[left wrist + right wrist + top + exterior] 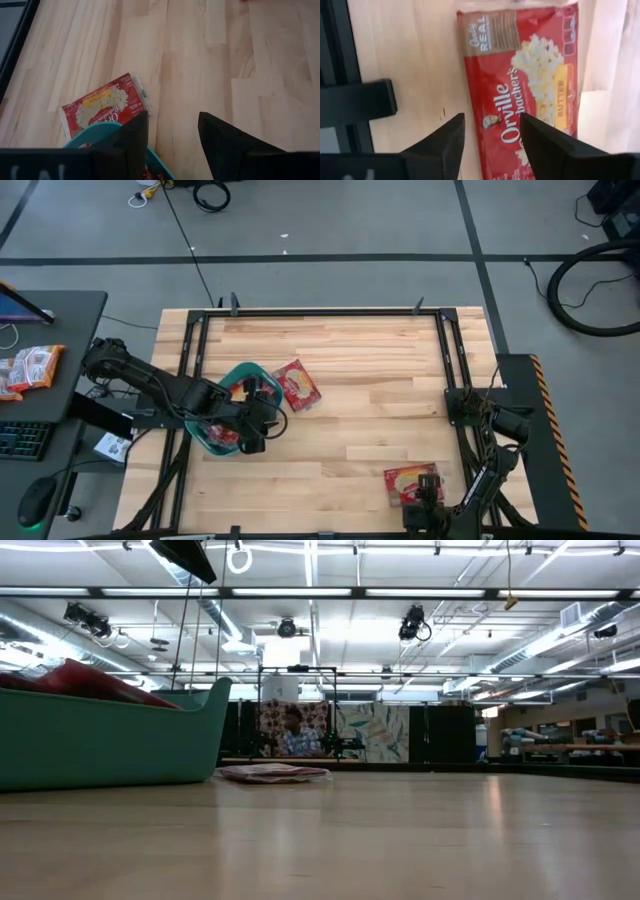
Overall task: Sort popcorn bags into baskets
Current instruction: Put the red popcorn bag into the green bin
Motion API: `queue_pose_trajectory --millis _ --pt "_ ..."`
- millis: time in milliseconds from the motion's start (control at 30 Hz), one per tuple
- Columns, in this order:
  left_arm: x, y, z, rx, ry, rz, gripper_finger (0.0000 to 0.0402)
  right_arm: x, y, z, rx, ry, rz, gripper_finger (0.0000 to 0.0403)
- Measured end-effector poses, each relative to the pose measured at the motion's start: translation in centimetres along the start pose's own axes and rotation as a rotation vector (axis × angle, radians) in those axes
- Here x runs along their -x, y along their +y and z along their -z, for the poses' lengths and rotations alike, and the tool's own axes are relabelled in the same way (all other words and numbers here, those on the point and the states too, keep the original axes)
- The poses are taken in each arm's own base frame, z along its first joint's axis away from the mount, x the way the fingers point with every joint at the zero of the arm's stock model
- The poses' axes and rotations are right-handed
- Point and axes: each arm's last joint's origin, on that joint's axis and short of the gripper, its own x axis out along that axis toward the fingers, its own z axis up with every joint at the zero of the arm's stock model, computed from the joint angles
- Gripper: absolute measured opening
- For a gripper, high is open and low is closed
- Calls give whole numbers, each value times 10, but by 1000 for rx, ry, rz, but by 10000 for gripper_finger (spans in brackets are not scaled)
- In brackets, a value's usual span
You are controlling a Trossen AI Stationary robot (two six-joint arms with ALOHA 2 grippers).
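The teal basket [238, 370] stands at the table's left, with red popcorn bags [80, 680] inside. My left gripper [172, 135] hangs open over the basket's right rim [97, 134] with nothing between its fingers. Beside the basket, one red popcorn bag [297, 385] lies flat on the wood. Another bag [530, 85] lies flat near the table's front right. My right gripper [490, 140] is open just above that bag's near end, pointing steeply down, and I see no hold on it.
More red packets [30, 368] lie on the dark side table at the left, off the work table. A black frame [330, 312] borders the wooden top. Bare wood [380, 400] lies between the two bags. A person [293, 735] sits far behind the table.
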Motion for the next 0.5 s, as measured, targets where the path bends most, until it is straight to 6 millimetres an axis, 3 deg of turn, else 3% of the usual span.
queue_pose_trajectory --millis 500 --pt "0 0 0 1 1 0 176 -24 1 11 -12 -5 -9 200"
